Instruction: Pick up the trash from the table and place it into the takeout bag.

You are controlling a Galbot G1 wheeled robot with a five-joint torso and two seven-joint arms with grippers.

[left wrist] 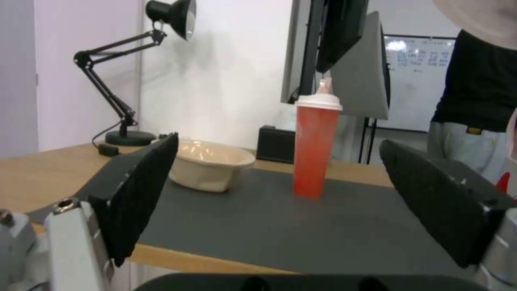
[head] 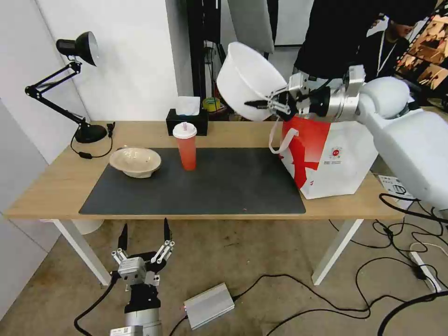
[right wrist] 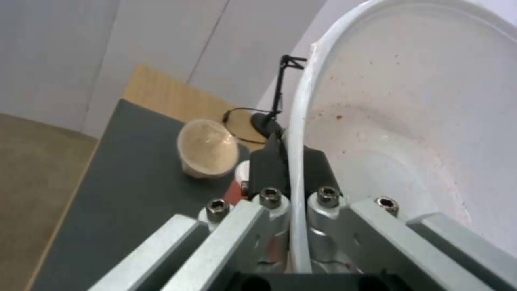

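We find the right gripper clamped on the white bowl's rim, tilted up and to the left of the takeout bag for depositing; left gripper idles open.

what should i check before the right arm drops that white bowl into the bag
1. Grip on the white bowl: the right gripper pinches its rim, fingers either side of the wall. Ok.
2. Bowl over the bag: it hangs up and to the left of the bag's top, not above the opening. Not ok.
3. Bag mouth open: the arm hides it. Cannot tell.
4. Bag handle: it droops down the bag's left side, on the bowl's way in. Not ok.
5. Left gripper: open, parked low before the table. Ok.
6. Cup and beige bowl: on the mat, away from the bag. Ok.
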